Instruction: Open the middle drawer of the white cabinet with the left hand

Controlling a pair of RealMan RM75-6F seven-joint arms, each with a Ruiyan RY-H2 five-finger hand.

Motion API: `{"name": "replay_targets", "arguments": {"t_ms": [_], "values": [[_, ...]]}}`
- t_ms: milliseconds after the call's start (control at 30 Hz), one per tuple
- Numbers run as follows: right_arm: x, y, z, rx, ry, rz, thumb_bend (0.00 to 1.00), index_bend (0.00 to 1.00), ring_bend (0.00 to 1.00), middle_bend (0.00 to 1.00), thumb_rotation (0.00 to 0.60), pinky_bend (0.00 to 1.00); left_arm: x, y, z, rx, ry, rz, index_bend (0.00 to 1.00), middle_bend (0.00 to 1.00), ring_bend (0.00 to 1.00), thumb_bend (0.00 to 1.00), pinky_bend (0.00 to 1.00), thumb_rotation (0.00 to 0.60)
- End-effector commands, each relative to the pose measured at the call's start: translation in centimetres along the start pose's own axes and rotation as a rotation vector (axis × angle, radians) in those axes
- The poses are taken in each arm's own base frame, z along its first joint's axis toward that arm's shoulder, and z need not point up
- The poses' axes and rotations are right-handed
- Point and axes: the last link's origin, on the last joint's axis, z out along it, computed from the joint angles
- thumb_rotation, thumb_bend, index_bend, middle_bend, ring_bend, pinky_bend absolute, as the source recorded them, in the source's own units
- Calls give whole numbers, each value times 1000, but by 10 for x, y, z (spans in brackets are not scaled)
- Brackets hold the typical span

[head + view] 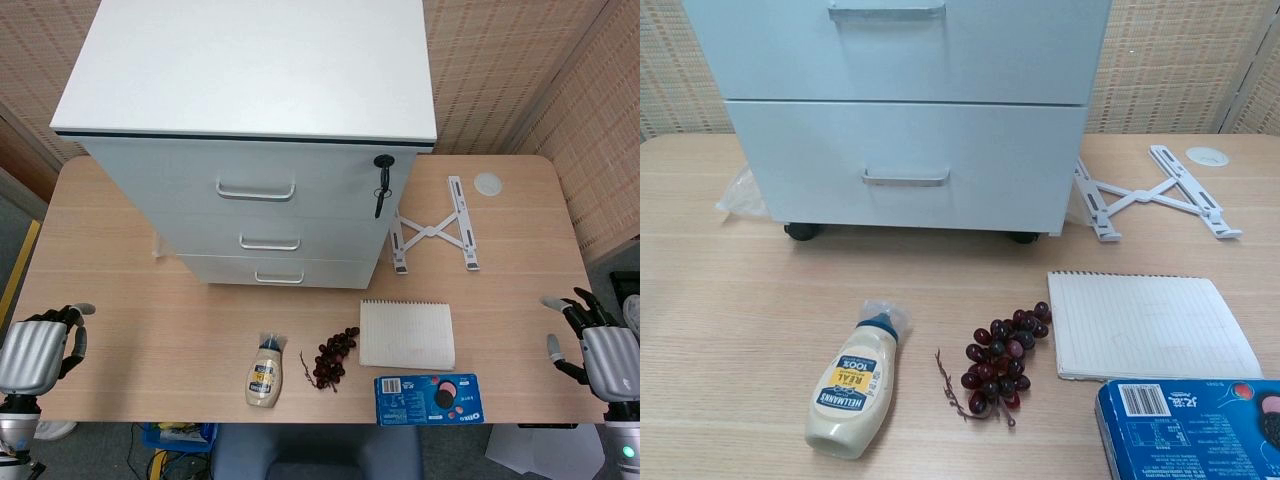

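Wood table [150,320] w/ white cabinet [250,90]; woven-panel walls [500,70] behind.

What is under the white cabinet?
Under the white three-drawer cabinet, two black casters rest on the wooden table; the rear ones are hidden behind its body.

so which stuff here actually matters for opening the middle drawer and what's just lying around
For the job:
white cabinet
middle drawer with its handle
left hand

Just lying about:
mayonnaise bottle
grapes
notepad
blue cookie box
folding stand
right hand
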Motion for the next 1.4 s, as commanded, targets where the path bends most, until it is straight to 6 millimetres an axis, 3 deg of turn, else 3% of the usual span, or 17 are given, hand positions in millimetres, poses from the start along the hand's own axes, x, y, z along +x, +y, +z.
{"name": "replay_targets", "arguments": {"t_ms": [33, 267, 400, 700, 800, 1100, 1400], "values": [[-1, 0, 0, -1, -3, 1, 444, 242, 209, 296, 600, 316, -1, 1, -1, -1, -6, -1, 358, 490, 533, 596, 625, 600], [-1, 0, 0, -2, -2, 3, 444, 242, 209, 296, 600, 316, 3, 7, 0, -42, 0, -48, 358, 491, 532, 596, 625, 600], [0, 1, 0, -7, 7, 5, 444, 242, 209, 296, 600, 316, 13, 19, 4, -132, 21, -172, 358, 615, 617, 596, 638, 600], [-1, -2, 3, 10, 3, 8, 444, 242, 209, 296, 600, 316, 32, 57, 36, -362, 26, -278, 331, 792, 852, 596, 932, 600], [-2, -2, 4, 12, -1, 11, 444, 242, 209, 296, 600, 316, 39, 75, 51, -431, 12, -296, 321, 847, 904, 596, 974, 600], [-2, 0, 2, 8, 1, 11, 444, 242, 210, 296, 600, 316, 64, 122, 90, -546, 47, -333, 290, 866, 923, 596, 987, 600], [-1, 3, -1, -2, 7, 15, 444, 242, 209, 296, 600, 316, 71, 149, 120, -554, 40, -364, 279, 883, 932, 596, 995, 600]]}}
